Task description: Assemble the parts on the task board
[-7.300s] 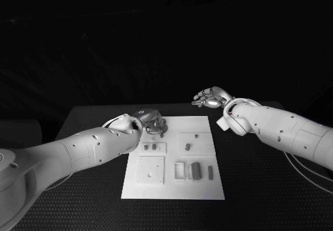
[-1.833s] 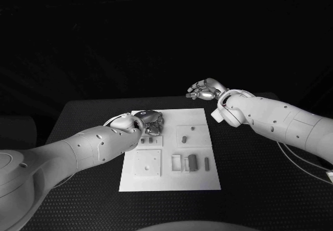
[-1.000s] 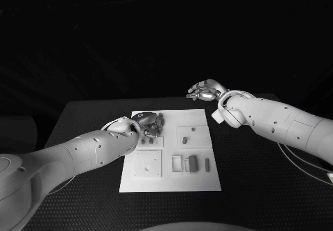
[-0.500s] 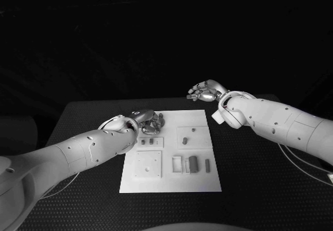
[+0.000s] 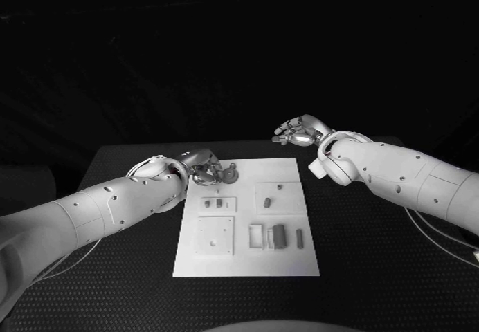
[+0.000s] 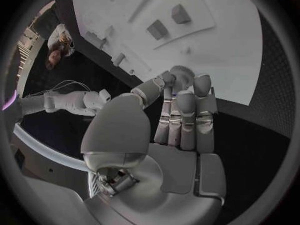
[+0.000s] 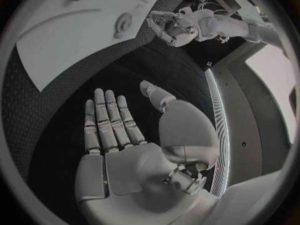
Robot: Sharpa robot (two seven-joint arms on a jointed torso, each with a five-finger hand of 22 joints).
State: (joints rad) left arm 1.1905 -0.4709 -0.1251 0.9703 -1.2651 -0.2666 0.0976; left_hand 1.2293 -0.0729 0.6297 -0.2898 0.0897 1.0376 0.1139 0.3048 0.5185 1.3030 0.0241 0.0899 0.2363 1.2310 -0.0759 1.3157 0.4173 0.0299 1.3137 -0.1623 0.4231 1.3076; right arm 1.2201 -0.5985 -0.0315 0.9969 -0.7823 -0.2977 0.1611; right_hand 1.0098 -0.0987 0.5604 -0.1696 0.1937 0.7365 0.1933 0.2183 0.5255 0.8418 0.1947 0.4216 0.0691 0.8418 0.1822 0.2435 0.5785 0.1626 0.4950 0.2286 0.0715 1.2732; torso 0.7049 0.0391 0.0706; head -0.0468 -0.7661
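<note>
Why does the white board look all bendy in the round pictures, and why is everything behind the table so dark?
In the left wrist view, the fisheye lens bows the task board's straight edges; the same in the right wrist view. In the head view the board keeps straight edges. There, light reaches the table and the arms, but little shows beyond, so the background is black.

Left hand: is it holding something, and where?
Cannot tell: the left hand has fingertips by the rim of a round toothed part on the task board, but no clear grip shows.
</note>
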